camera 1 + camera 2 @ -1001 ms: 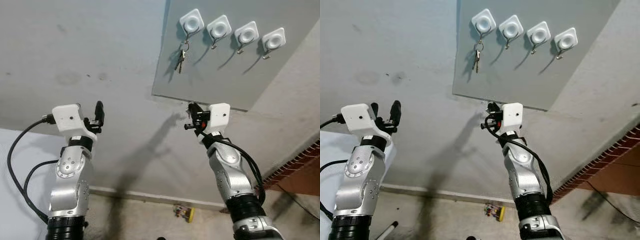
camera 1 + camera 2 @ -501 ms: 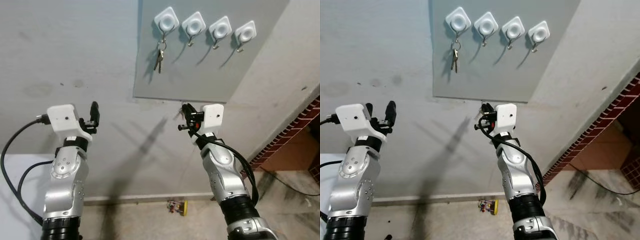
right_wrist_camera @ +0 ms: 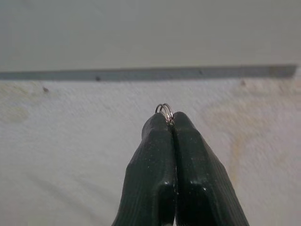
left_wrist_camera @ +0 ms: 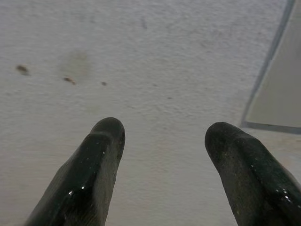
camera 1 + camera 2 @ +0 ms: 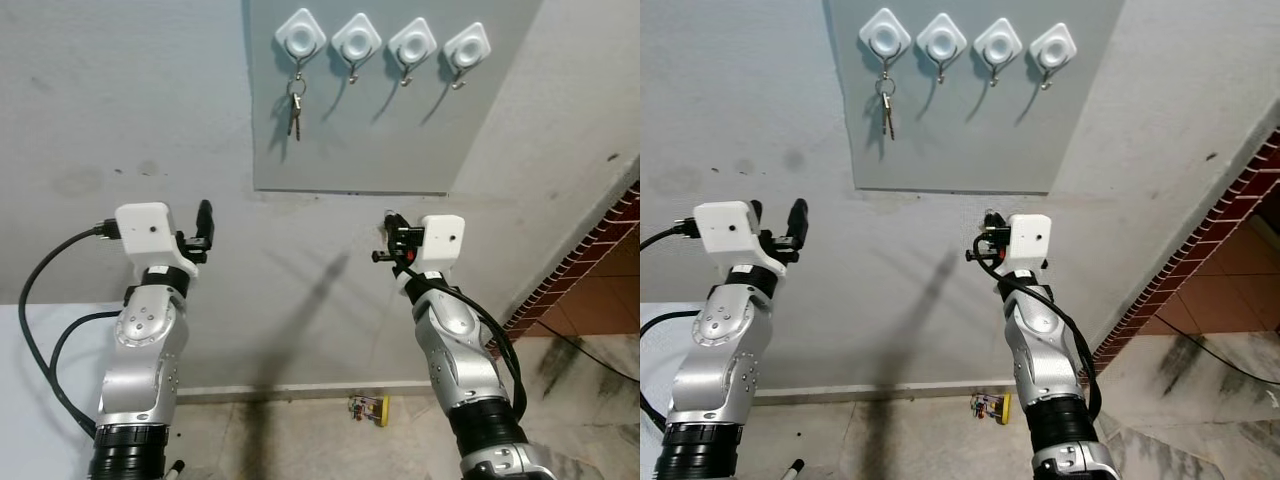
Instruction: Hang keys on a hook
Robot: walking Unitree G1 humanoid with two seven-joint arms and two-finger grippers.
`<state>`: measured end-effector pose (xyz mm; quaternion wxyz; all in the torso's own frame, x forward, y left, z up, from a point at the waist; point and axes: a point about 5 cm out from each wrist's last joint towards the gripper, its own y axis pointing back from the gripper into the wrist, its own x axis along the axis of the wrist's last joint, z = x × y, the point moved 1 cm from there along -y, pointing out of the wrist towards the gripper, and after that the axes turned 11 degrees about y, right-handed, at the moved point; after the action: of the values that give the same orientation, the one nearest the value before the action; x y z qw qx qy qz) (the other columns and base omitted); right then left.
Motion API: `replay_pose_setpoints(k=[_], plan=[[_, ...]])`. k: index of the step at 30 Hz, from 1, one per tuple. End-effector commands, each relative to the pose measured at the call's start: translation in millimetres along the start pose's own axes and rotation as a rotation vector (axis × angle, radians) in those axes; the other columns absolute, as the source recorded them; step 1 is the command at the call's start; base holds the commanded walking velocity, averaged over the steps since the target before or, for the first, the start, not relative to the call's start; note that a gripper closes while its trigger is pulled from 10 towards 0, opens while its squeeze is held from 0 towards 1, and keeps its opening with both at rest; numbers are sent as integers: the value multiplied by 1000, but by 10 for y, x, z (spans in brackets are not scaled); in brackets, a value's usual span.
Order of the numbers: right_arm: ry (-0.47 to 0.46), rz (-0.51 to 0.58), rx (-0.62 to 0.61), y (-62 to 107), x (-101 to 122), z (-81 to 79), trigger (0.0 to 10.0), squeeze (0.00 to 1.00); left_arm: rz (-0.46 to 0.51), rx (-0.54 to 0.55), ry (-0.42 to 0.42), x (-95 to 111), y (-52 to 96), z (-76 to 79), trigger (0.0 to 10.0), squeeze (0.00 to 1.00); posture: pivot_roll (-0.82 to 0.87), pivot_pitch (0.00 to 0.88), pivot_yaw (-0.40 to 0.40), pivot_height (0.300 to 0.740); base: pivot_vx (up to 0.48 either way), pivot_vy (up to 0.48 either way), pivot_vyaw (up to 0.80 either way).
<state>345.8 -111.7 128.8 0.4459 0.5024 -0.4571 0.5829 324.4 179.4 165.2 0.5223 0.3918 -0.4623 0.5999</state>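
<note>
a grey board (image 5: 350, 130) is fixed to the pale wall (image 5: 120, 120) at about 12 o'clock from the robot, and four white hooks (image 5: 383, 42) run in a row across its top. a bunch of keys (image 5: 294, 107) hangs from the hook at the 9 o'clock end of the row; the other three hooks carry nothing.

the right gripper (image 3: 168, 121) is raised toward the wall just under the lower edge of the board, at roughly 1 o'clock. its two black fingers (image 3: 197, 179) are pressed tight together, and a small wire key ring (image 3: 164, 110) pokes out from between the tips. whether any keys dangle from that ring cannot be made out.

the left gripper (image 4: 162, 141) is raised at about 10 o'clock, facing bare, lightly stained wall beside the board's edge. its fingers stand well apart with nothing between them.

down where the wall meets the floor, at 6 o'clock, lies a small yellow object (image 5: 368, 408). a brick edge (image 5: 580, 270) runs along at 4 o'clock.
</note>
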Motion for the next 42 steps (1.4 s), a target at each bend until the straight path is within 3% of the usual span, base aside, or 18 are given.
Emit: replay_pose_setpoints(k=[1,10,19,23,30,36,42], plan=[[1,-2,-1,3,37,28,10000,0,-29,-21,31,-21,-32,37,10000,0,-84,72,-6,740,0,0,0],[14,19,19,32,62,22,10000,0,-43,-135,-16,-17,-39,169,10000,0,-88,65,3,740,0,0,0],[44,33,24,36,87,7,10000,0,-54,-170,-71,-9,-49,224,10000,0,-86,65,3,740,0,0,0],[27,175,88,-4,419,-34,10000,0,-27,-281,-52,92,-14,390,10000,0,-88,56,-2,740,0,0,0],[12,320,185,-43,798,-91,10000,0,44,-402,-79,283,44,555,10000,0,-83,55,-14,740,0,0,0],[-3,402,262,-74,1011,-147,10000,0,86,-473,-116,420,44,678,10000,0,-76,56,-21,740,0,0,0],[-19,470,296,-122,1184,-172,10000,0,133,-495,-100,589,-11,752,10000,0,-71,59,-21,740,0,0,0]])
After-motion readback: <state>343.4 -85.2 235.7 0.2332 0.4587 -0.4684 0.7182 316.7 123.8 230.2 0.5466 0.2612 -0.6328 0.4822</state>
